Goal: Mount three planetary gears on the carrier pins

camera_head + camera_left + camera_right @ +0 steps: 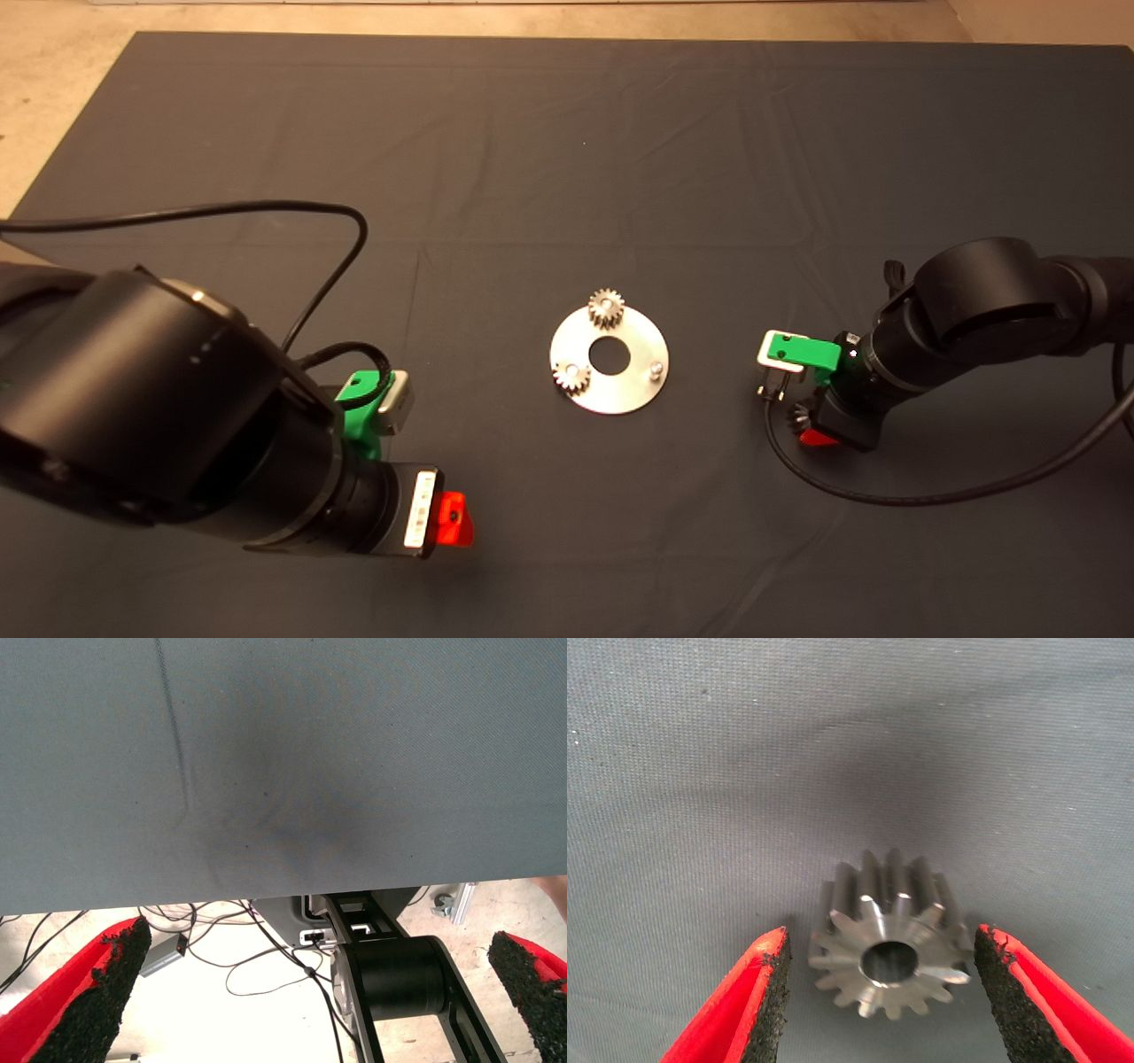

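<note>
The shiny round disc [620, 394] lies at the mat's middle. Two silver planetary gears sit on its carrier pins, one at the far edge [606, 307] and one at the near left [571, 377]. The third pin [656, 368], at the right, is bare. My right gripper [802, 422] is right of the disc, low over the third gear [797, 413]. In the right wrist view this gear [890, 935] is held between the gripper's [881, 943] pads [766, 992]. My left gripper [454, 519] waits open at the lower left.
A black cable [930, 492] loops on the mat near the right arm. Another cable [266, 208] arcs over the left arm. The left wrist view shows the open left gripper [319, 935], the mat's edge [266, 890] and floor wiring beyond.
</note>
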`<state>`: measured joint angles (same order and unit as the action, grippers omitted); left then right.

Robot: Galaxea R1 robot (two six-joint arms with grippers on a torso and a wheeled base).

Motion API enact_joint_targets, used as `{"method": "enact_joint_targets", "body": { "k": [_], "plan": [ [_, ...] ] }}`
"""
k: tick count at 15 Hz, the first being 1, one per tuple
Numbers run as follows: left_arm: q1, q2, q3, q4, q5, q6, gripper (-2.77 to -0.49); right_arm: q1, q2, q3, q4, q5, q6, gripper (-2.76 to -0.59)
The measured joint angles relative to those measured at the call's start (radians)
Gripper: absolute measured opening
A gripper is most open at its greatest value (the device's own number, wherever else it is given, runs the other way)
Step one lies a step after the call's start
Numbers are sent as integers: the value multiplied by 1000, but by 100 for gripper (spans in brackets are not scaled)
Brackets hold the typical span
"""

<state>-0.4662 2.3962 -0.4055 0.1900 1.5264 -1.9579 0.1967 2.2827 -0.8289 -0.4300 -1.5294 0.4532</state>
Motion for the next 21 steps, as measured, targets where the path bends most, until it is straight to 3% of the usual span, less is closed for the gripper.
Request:
{"method": "enact_joint_targets", "body": {
  "k": [2,8,21],
  "plan": [
    [0,0,0,0,0,0,-51,0,-2,0,0,0,0,-184],
    [0,0,0,0,0,0,-51,-1,-2,0,0,0,0,-213],
    [0,-1,9,-1,0,0,-51,-20,-3,-1,-12,-4,0,-223]
  ]
}}
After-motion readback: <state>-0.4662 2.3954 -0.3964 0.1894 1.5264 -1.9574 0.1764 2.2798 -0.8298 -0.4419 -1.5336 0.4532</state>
